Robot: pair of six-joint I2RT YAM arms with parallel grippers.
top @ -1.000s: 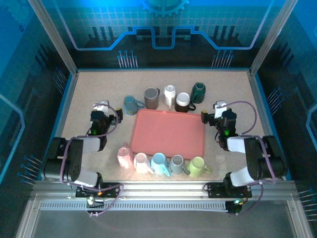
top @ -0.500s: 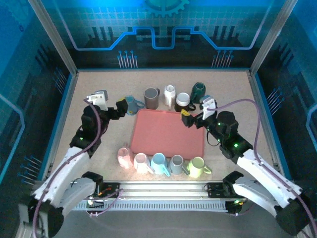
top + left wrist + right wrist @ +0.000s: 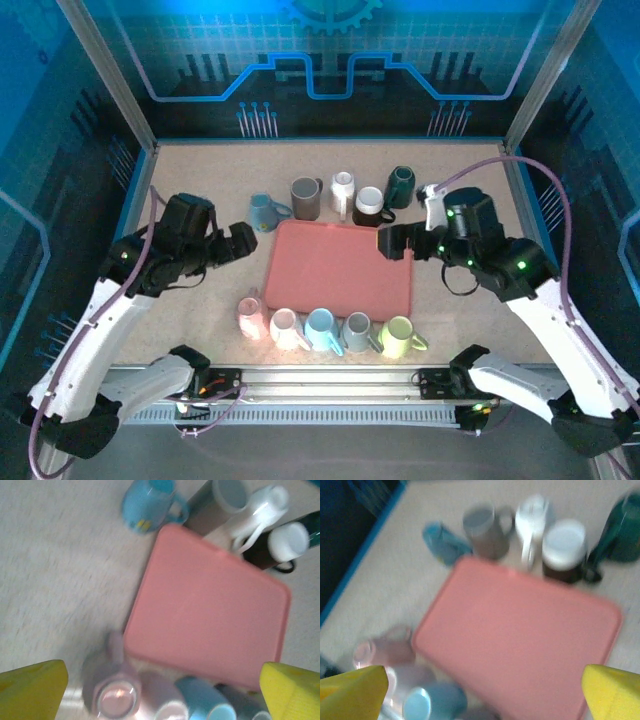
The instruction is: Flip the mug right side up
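Tabletop [image 3: 180,180]: speckled beige surface, framed by blue side rails.

Pink tray [image 3: 340,268]: a rounded rectangle lying flat at the middle of the tabletop, its surface bare.

Left arm [image 3: 100,320] and right arm [image 3: 560,310]: each reaches from the near edge toward the tray.

Left gripper [image 3: 240,241]: hangs above bare tabletop just beside the tray's left edge. In the left wrist view its yellow fingers [image 3: 32,687] sit at opposite bottom corners, so the jaws are spread wide, holding and touching nothing.

Right gripper [image 3: 391,242]: hangs above the tray's right edge near its far-right corner. In the right wrist view its yellow fingers [image 3: 352,692] are likewise far apart, with nothing between them.

Far row of mugs, along the tray's far edge, left to right: blue mug [image 3: 265,211], standing by the tray's far-left corner; grey mug [image 3: 306,197], upright with its mouth up; white mug [image 3: 343,190]; black mug [image 3: 369,205]; dark green mug [image 3: 400,185].

Near row, along the tray's near edge: pink mug [image 3: 250,315], second white mug [image 3: 287,328], light blue mug [image 3: 322,330], second grey mug [image 3: 356,330], yellow-green mug [image 3: 398,336].

Which mug stands inverted cannot be told.
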